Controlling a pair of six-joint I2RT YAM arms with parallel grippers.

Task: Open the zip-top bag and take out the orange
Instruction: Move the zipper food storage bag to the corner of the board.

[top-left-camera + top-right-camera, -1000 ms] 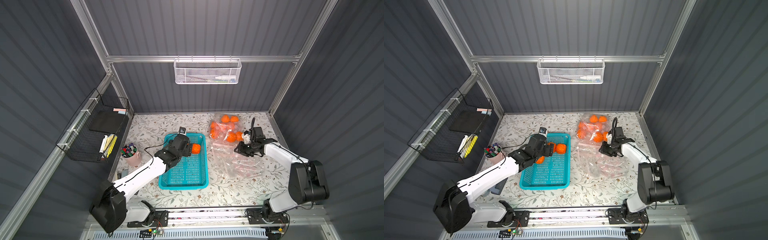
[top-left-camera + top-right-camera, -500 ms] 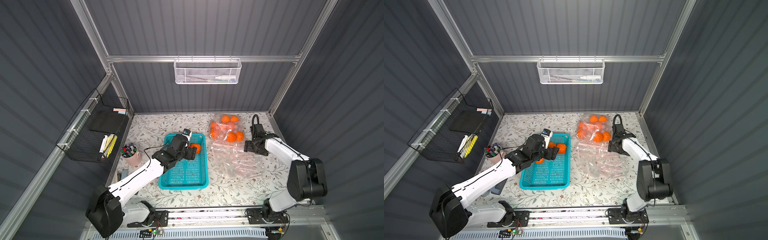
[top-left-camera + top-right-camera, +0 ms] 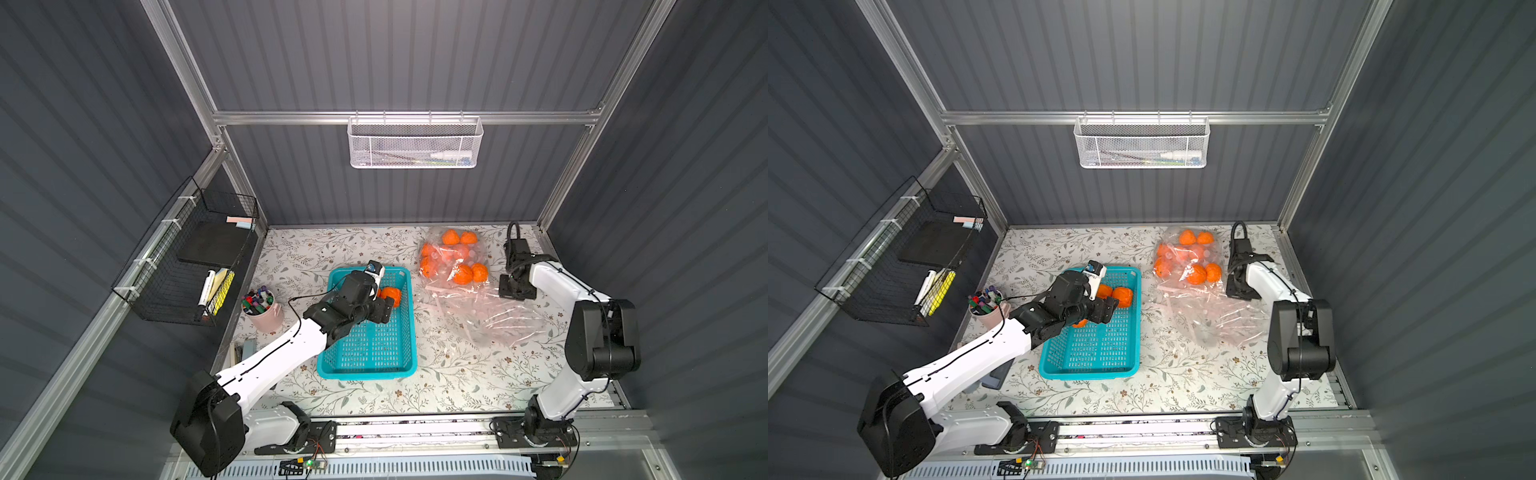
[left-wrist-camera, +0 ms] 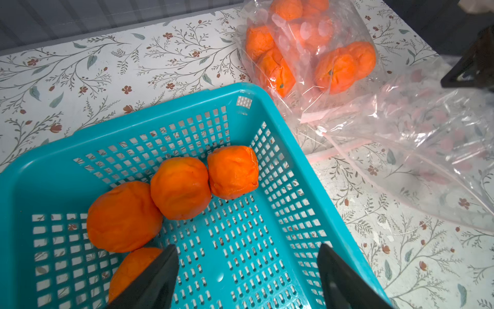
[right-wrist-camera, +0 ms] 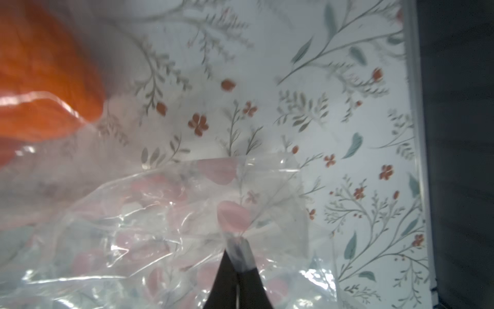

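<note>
So, looks like we're mid-unloading here. 4 oranges (image 4: 180, 187) already sit in the teal basket (image 4: 160, 112), bunched toward the lower left of the left wrist view, 1 of them half hidden behind a finger. The rest are inside the bag (image 3: 478, 303), clumped at its far end in the upper right of the bench (image 3: 332, 249) in both top views. The near part of the bag lies flat and empty, spreading toward the lower right.

Left end effector (image 4: 246, 248) hangs over the basket with its jaws wide apart and nothing between them. Right end effector (image 5: 236, 242) is clenched on a fold of the bag's film. In both top views it sits at the bag's right edge, just beside the nearest bagged orange.

My read: the bag is open and the step in hand is going for the next orange. Right looks like it's pulling the plastic off to the right while left is free.

Next move, I'd guess, is right dragging the loose film away to the back right and letting go, while left stays over the basket. Whichever hand reaches in later should come in low with jaws wide and close gently, since those oranges look squishy and the film could snag. Can't tell from here how wide the mouth actually is.
</note>
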